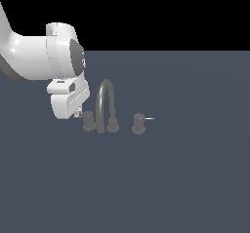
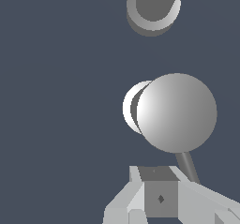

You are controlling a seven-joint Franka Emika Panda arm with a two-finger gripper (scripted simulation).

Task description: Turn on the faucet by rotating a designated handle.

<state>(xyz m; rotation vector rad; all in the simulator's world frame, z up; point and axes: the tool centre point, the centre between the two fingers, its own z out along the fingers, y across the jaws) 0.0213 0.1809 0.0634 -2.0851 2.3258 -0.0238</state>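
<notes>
The faucet (image 1: 105, 105) is a dull grey set with an arched gooseneck spout, standing between two short knobs. The handle (image 1: 88, 121) is the knob on the exterior view's left; its thin grey lever rod (image 2: 187, 166) shows clearly only in the wrist view, running from the round knob (image 2: 176, 113) to the fingertips. My gripper (image 1: 77, 114) hangs low just beside this knob. In the wrist view the gripper (image 2: 157, 175) shows its fingers closed together with no gap, and the rod lies against their side. Nothing is held.
The other knob (image 1: 138, 124), with a brighter whitish rod (image 1: 149, 118), stands on the exterior view's right of the spout. The spout's round base (image 2: 152, 7) lies beyond the handle in the wrist view. The bulky white arm (image 1: 44, 56) looms over the left side.
</notes>
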